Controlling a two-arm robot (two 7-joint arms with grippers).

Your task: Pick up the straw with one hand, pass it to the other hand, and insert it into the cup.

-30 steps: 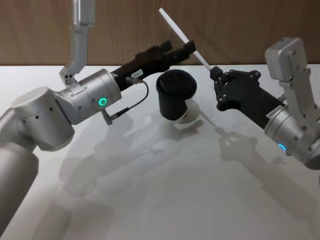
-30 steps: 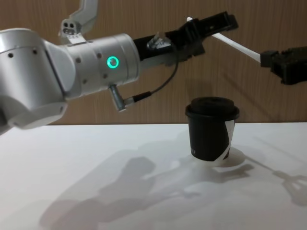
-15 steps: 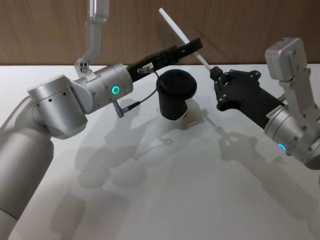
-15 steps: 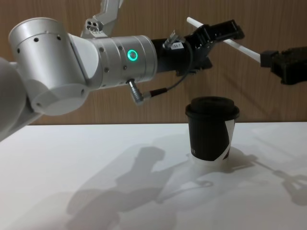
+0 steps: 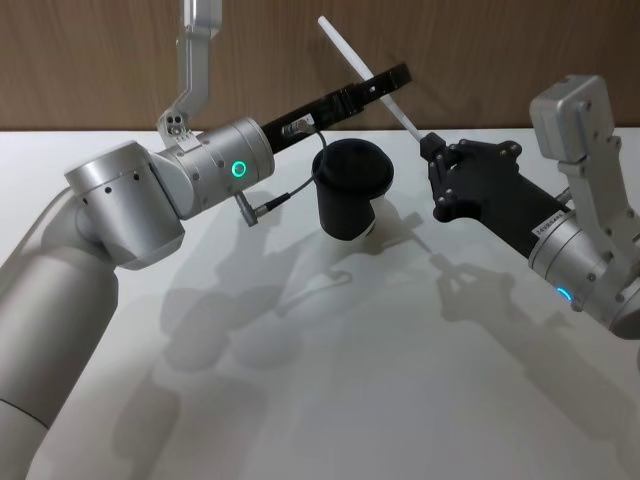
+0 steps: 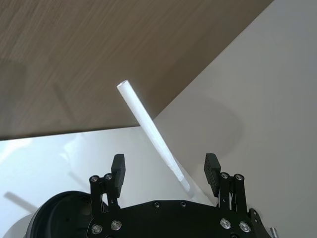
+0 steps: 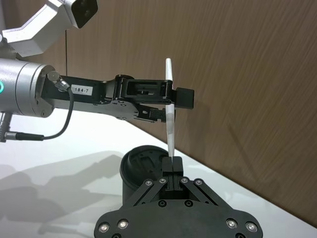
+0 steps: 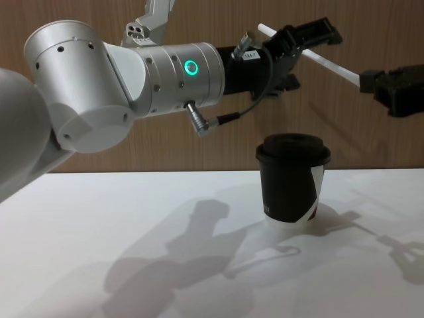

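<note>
1. Right gripper (image 5: 430,146) is clamped on the lower end of the straw (image 5: 345,47), at the right, just past the cup (image 5: 350,190).
2. Straw: thin, white and straight, held in the air above the cup, tilted up toward the far left.
3. Left gripper (image 5: 393,80) reaches in from the left above the cup, fingers apart, one either side of the straw.
4. Cup stands upright on the tabletop (image 5: 300,400), lid on.

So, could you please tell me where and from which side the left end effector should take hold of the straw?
Probably the bare middle of the straw, above the lower end that the right end effector pinches. The straw is thin, straight and tilted, so the left end effector should close across it from the side; its open fingers stand either side of the shaft.
</note>
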